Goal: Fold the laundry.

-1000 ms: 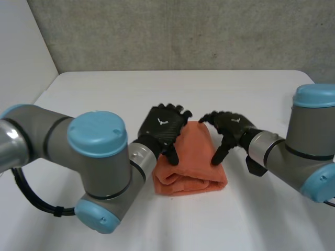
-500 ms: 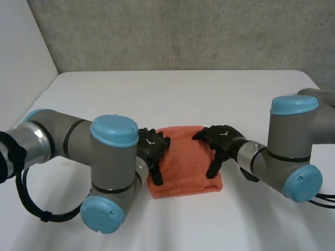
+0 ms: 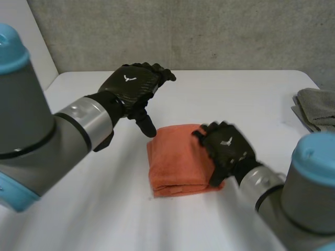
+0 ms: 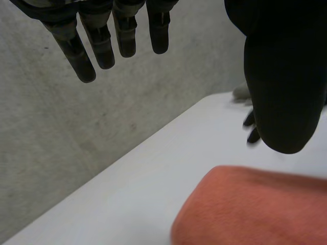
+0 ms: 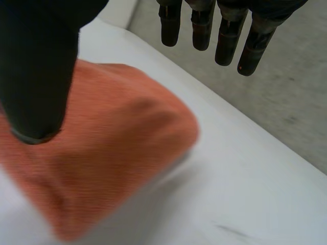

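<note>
Lying folded: thick orange terry towel (image 3: 178, 162), a rectangular pad set at the middle of the white flat counter (image 3: 246, 94); its side toward the left arm is rounded, and layered edges are seen along its near side.
L hand: the black left hand (image 3: 133, 89) is held above the counter, beyond the towel's far-left corner and apart from the cloth.
L fingers: in the left wrist view the fingers (image 4: 104, 46) are seen straight & slightly spread, w/ the thumb well apart from them; released, nothing grasped. The towel's rounded end is seen below the thumb.
R hand: the black right hand (image 3: 225, 149) is placed over the towel's right-hand edge, palm down, w/ the thumb toward the near-right corner. Whether the cloth is actually touched cannot be told.
R fingers: in the right wrist view the fingers (image 5: 225, 35) are seen straight, side by side, out past the towel's far edge, w/ the thumb over the orange cloth; released, nothing pinched.
Also on counter: a folded grey cloth (image 3: 316, 107) is seen at the far-right edge, well apart from the towel.
Backdrop: a grey concrete wall (image 3: 199, 31) is seen behind the counter.
</note>
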